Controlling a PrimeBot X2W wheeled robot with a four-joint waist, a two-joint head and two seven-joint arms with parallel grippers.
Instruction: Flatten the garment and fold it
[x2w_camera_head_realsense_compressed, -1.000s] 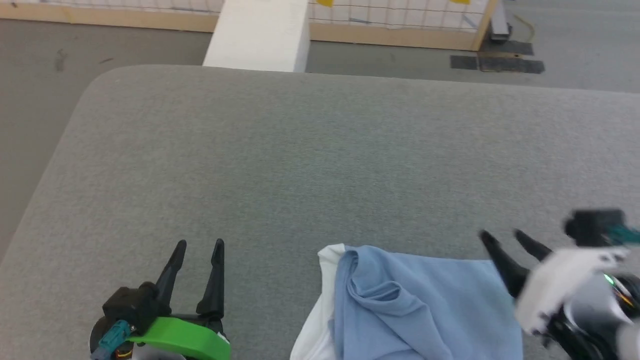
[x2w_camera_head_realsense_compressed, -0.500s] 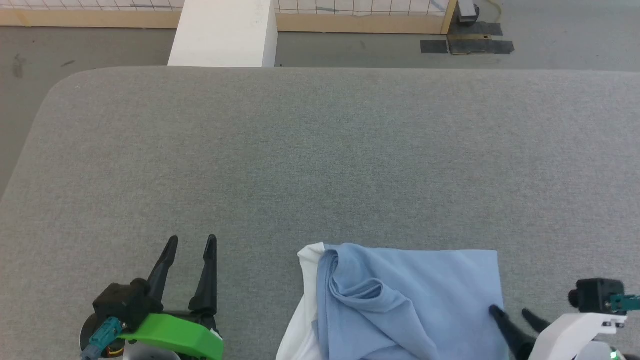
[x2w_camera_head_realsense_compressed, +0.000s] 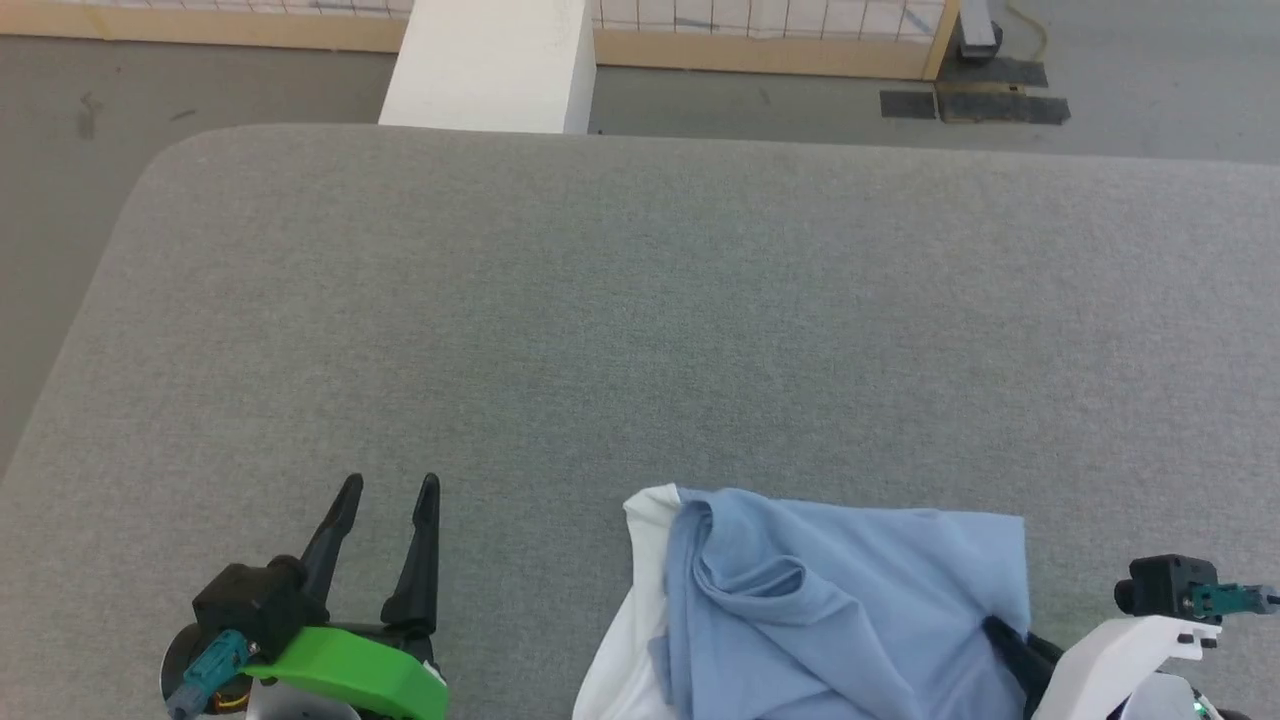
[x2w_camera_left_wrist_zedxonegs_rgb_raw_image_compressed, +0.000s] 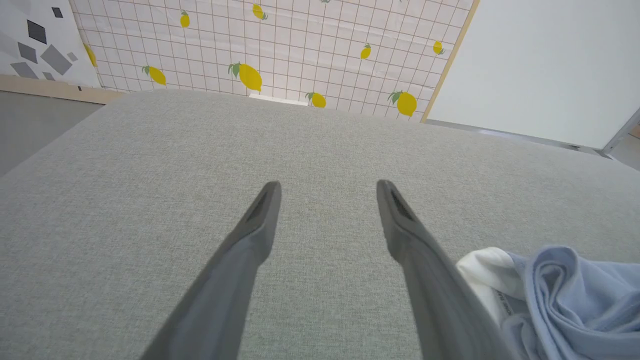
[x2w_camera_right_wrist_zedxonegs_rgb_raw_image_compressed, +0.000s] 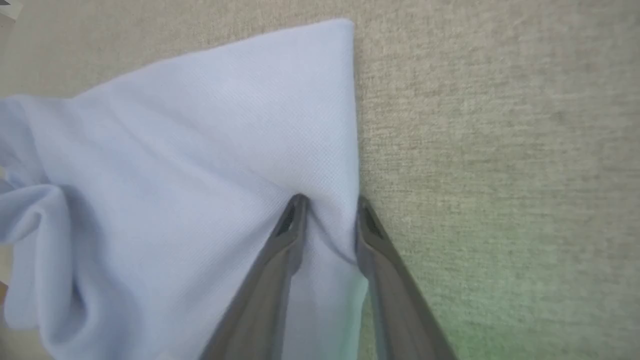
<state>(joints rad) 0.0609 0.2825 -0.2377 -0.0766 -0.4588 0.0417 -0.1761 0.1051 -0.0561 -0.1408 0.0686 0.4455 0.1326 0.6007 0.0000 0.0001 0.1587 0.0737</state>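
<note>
The right gripper (x2w_camera_right_wrist_zedxonegs_rgb_raw_image_compressed: 330, 202) has moved onto the shirt (x2w_camera_head_realsense_compressed: 830, 600) edge, pinching a ridge of cloth; the left gripper (x2w_camera_head_realsense_compressed: 390, 482) hangs spread. A shallow pinch may slip under pull.

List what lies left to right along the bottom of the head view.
left pincer, open over the grey table → the garment, crumpled light blue with white at its left edge → right pincer, closed on the garment's right edge.

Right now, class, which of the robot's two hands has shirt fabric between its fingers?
The right hand: it pinches the garment near its edge. The left hand stands open over the bare grey surface, holding nothing.
</note>
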